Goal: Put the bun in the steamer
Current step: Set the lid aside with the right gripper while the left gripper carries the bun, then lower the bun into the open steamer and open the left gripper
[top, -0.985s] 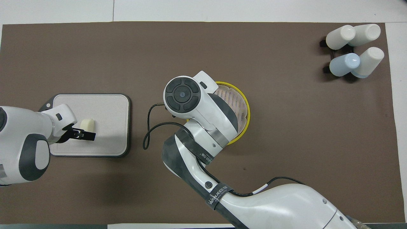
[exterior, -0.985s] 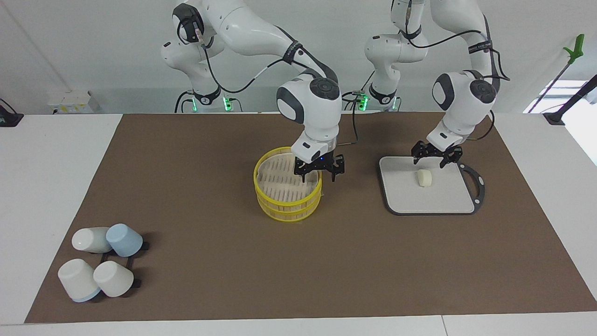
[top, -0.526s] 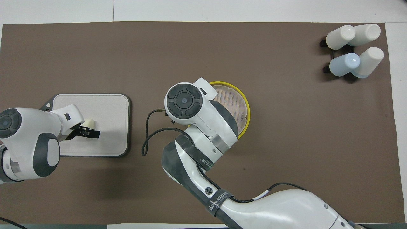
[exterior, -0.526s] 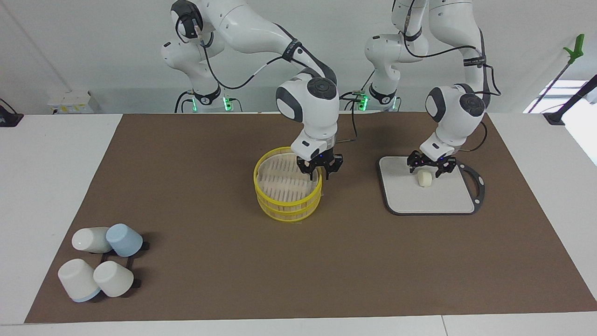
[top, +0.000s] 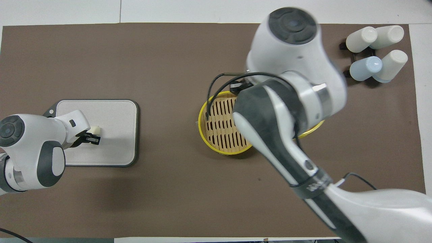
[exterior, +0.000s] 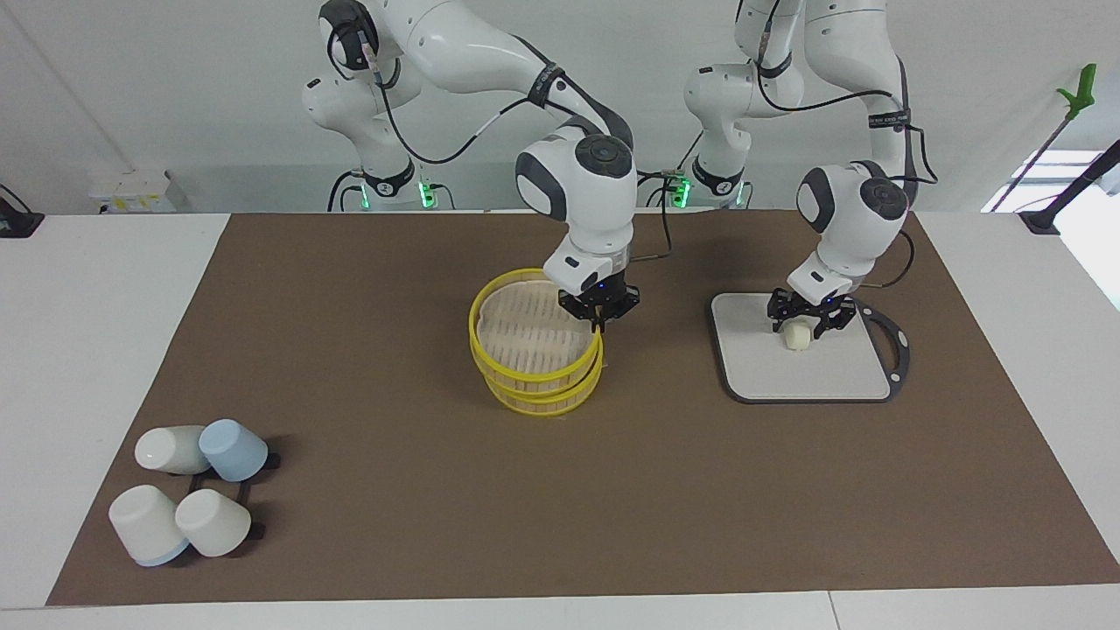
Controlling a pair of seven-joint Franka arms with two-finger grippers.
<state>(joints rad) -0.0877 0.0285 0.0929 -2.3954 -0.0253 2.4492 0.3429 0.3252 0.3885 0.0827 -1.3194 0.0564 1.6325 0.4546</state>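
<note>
At the centre of the frame, the right hand is pinching the yellow rim of the round slatted lid over the bamboo-style steamer. The left hand is hovering at the smooth cream bun, which is lying on the grey rounded-rectangle cutting board at mid-frame; its grip cannot be told.

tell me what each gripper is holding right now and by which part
The right gripper pinches the steamer lid by its yellow rim. The left gripper straddles the bun on the cutting board; its grip cannot be told.
</note>
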